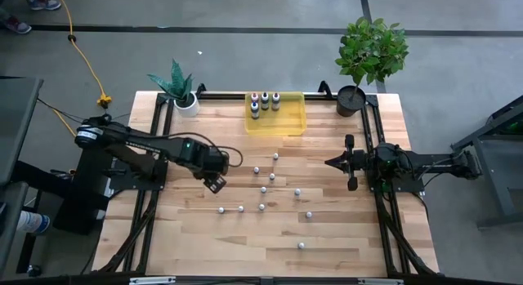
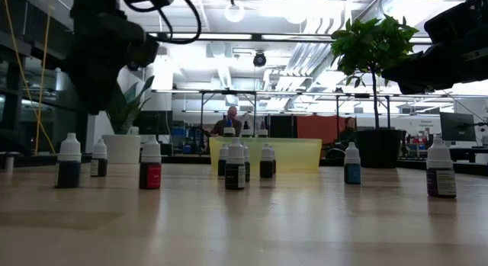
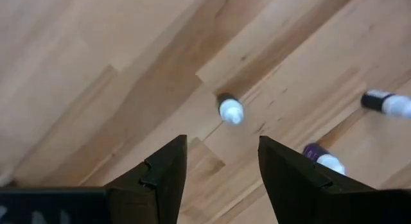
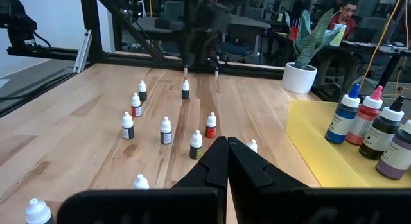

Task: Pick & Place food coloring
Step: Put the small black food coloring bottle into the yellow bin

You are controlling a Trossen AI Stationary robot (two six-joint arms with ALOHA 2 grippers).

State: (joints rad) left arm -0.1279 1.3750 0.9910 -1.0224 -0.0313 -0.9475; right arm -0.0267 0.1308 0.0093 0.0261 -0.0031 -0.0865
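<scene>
I am hovering my left gripper (image 1: 216, 184) over the left part of the desk (image 1: 343, 252), with its two fingers spread apart and nothing between them. The little bottles of food coloring (image 1: 262, 189) are standing scattered over the middle of the desk, and all of them are to the right of this gripper, toward the other arm. Two small bottles (image 1: 221, 210) are standing close together just beside the gripper, a bit nearer the front edge, and I am thinking one of these is my next pick. In the left wrist view a white-capped bottle (image 3: 230, 110) is showing straight ahead of the gap between the fingers, standing upright, so I am looking down on its cap. I am not sure which bottle on the desk that one is, because the view from above is too small to match them. Four bigger bottles (image 1: 265, 101) are already standing in the yellow tray (image 1: 290, 122) at the back. My right gripper (image 1: 351, 162) is waiting at the right side of the desk, squeezed closed and empty, and it is farther from those two bottles than my left one.
</scene>
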